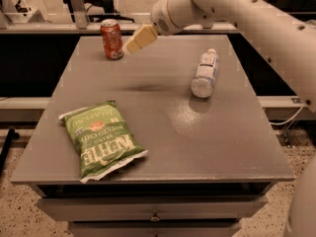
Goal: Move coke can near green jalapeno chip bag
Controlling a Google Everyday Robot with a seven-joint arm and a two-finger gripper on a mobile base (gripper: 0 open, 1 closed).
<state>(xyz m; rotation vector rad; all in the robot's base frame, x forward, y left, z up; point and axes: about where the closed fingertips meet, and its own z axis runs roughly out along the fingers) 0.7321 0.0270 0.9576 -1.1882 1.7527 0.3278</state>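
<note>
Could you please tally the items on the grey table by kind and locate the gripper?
Soda cans: 1, the small red-orange can with a silver top, upright.
Chip bags: 1, the flat green crinkly bag.
Bottles: 1, the clear plastic bottle with white label, lying down.
Total: 3.
The gripper hovers close beside the can.
</note>
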